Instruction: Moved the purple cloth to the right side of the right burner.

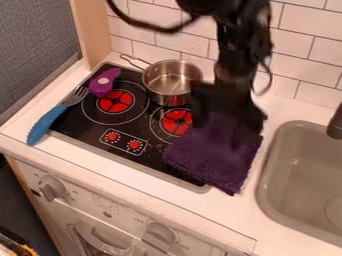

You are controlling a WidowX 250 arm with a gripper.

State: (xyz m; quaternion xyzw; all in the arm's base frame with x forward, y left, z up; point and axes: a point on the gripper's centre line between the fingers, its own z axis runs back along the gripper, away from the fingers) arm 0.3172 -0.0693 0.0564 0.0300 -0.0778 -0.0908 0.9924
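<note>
The black gripper [224, 125] hangs over the right part of the stove, directly above the purple cloth [217, 162]. The cloth lies folded across the stove's right edge, partly on the white counter, and its upper part is hidden behind the gripper. To the cloth's left is the right burner [178, 122], red in the middle, its right side covered by cloth and gripper. How the gripper stands on the cloth cannot be made out.
A metal pot [172, 80] stands at the stove's back. A purple toy [104, 83] lies near the left burner [115, 101], and a blue-handled fork [50, 121] crosses the stove's left edge. The sink [267, 182] is at the right, beside the tiled wall.
</note>
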